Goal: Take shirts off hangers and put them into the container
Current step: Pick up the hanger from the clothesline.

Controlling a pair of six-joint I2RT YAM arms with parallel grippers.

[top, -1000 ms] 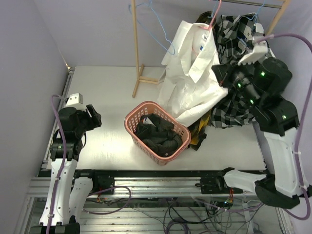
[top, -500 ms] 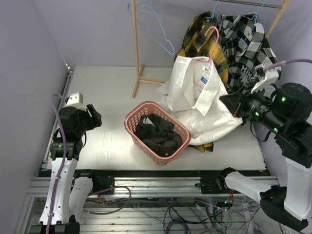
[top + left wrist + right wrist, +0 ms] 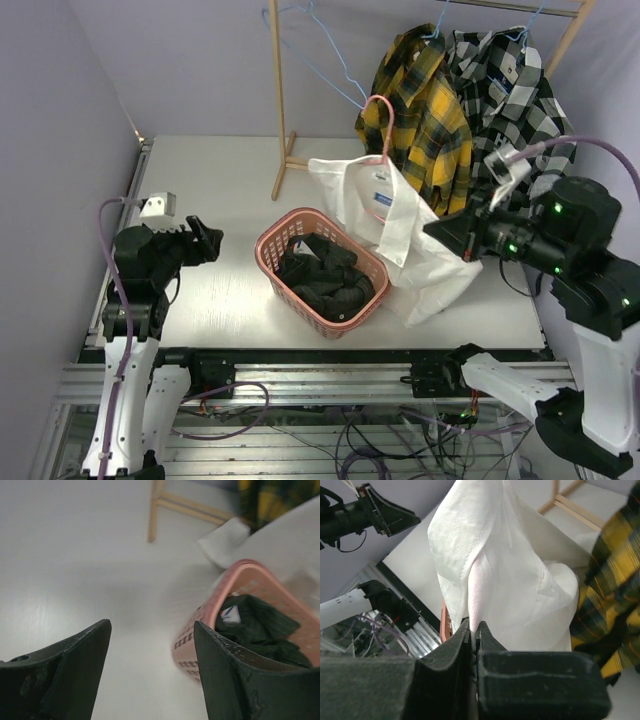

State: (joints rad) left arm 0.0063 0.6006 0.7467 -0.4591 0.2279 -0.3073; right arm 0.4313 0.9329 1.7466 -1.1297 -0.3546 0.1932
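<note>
Drooping white shirt (image 3: 425, 262) (on pink-red hanger (image 3: 389, 130)) clamped in right gripper (image 3: 472, 628); left gripper (image 3: 151, 624) apart near basket (image 3: 275, 240).

nothing legible from where i stand. the white shirt (image 3: 420, 270) has a small blue tag (image 3: 383, 177) at its collar, the dark shirt (image 3: 320, 280) in the basket (image 3: 265, 250) a white tag (image 3: 229, 614); both too small to read.

Wooden rack (image 3: 281, 100) stands on white table (image 3: 220, 180), seemingly near wall.
</note>
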